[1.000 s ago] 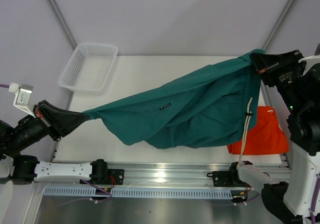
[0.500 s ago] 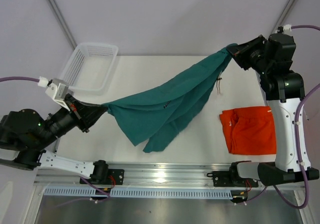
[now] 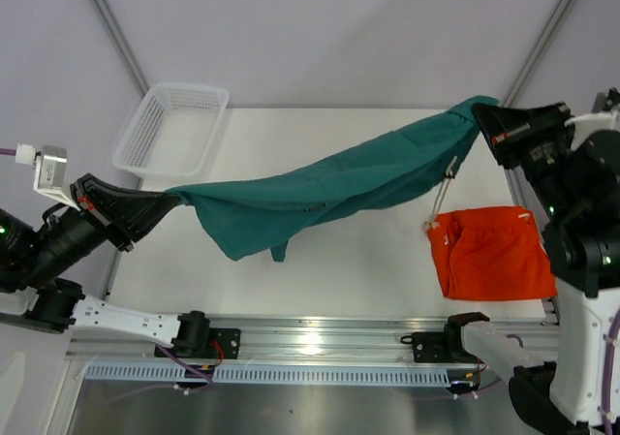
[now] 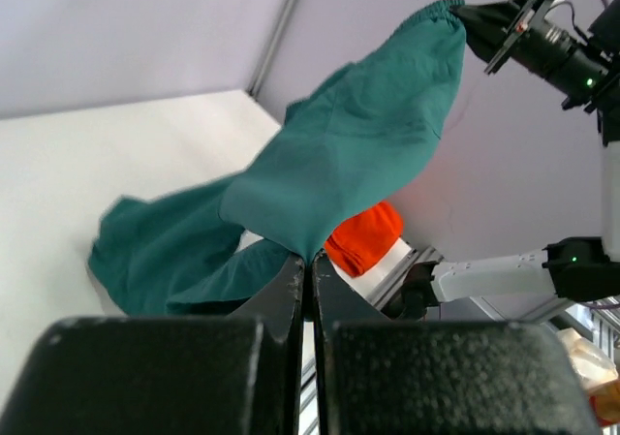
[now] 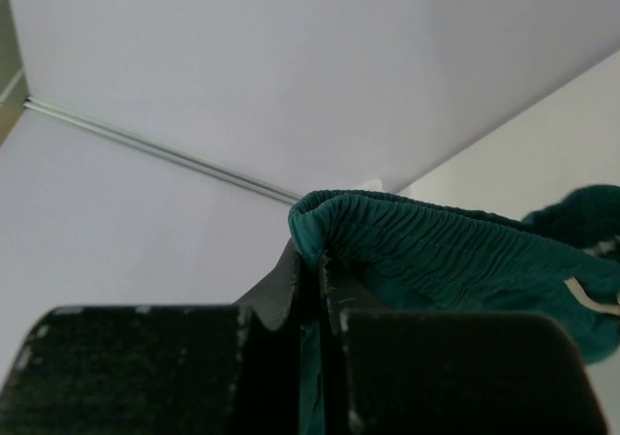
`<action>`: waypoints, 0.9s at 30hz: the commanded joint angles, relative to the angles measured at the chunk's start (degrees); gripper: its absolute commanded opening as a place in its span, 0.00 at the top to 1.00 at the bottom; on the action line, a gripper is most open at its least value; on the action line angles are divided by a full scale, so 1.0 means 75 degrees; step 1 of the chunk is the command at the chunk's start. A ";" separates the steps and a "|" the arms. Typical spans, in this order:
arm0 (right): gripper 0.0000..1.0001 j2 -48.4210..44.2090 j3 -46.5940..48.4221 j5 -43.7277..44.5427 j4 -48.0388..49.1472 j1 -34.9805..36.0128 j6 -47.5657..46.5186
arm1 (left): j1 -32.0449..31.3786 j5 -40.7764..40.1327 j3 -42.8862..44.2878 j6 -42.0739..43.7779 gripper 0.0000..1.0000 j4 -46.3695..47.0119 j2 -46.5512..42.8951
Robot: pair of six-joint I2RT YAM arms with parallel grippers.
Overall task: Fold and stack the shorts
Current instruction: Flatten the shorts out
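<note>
My left hand (image 3: 167,202) and right hand (image 3: 482,118) clamp the teal shorts (image 3: 329,185) stretched aloft; next, lower them flat onto the bench (image 3: 358,270).

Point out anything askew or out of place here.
The teal shorts hang twisted in the air, pinched between the left jaws and right jaws, one leg sagging toward the table and a white drawstring dangling. The orange shorts lie roughly folded, nothing odd.
</note>
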 commanded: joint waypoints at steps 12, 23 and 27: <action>1.00 -0.0453 -0.0149 0.0682 -0.0175 0.0008 0.0238 | -0.0016 -0.0488 0.0365 0.1773 1.00 0.1669 0.0771; 1.00 0.1211 -0.0606 0.0658 0.0235 0.0066 0.0695 | -0.2121 -0.4345 -0.2303 0.4261 1.00 0.5689 -0.0914; 1.00 0.1364 -0.0478 0.0962 0.0329 0.0148 0.0660 | -0.4440 -0.4747 -0.4133 0.8586 1.00 1.1467 -0.2601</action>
